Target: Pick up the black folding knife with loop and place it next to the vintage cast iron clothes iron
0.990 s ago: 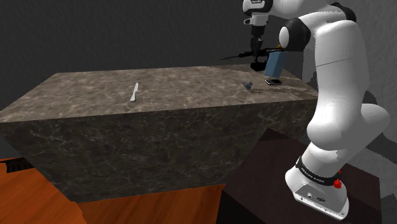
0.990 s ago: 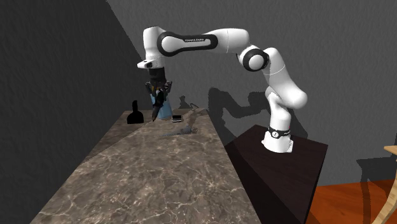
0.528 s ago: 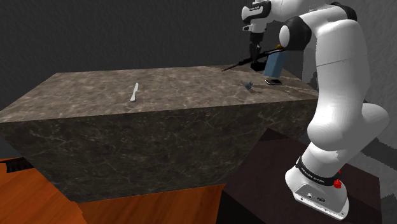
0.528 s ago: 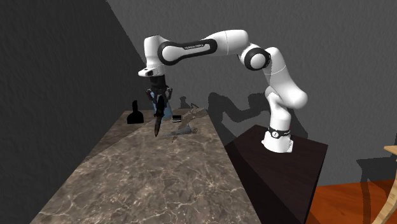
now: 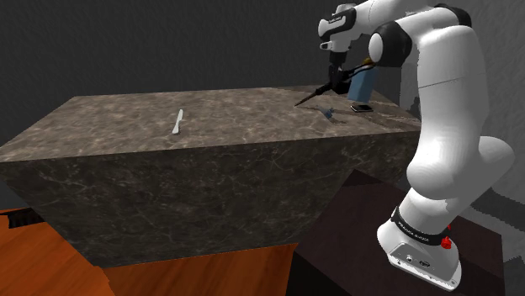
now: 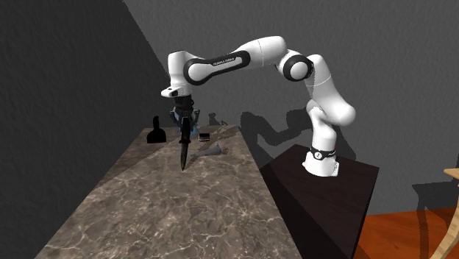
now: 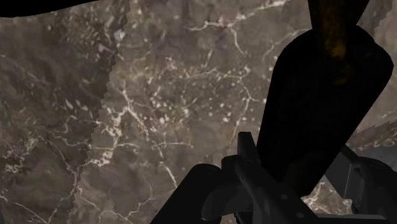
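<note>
A dark, veined stone counter carries a small white piece (what it is, I cannot tell), well apart from a little grey thing and an upright blue box at the far end. Wooden floor lies below.

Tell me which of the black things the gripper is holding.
The black folding knife, clasped in the gripper and slanting down toward the counter; the black iron stands free on it.

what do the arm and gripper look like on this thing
The arm has rounded white shells with dark joints, a black band with small white lettering on one link, and a red button at its base. The gripper is all black and two-fingered.
</note>
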Controlling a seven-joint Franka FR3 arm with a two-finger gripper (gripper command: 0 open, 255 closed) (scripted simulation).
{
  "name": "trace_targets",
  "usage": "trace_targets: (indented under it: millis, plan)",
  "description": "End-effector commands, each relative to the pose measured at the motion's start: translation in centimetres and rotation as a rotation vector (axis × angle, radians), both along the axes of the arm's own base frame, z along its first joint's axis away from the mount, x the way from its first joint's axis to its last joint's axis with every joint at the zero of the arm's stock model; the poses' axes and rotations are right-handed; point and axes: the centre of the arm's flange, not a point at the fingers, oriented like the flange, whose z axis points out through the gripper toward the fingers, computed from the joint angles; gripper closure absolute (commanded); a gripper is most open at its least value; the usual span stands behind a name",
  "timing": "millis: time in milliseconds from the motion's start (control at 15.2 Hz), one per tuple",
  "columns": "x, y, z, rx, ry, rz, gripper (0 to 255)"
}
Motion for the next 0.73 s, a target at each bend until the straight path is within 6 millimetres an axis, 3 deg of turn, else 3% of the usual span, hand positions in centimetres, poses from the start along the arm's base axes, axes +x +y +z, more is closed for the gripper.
trace_targets:
  millis: [0, 660]
  plan:
    - [0.1, 0.1, -1.6, 0.006, 0.007, 0.000, 255]
    - [0.1, 0.1, -6.9, 0.006, 0.007, 0.000, 255]
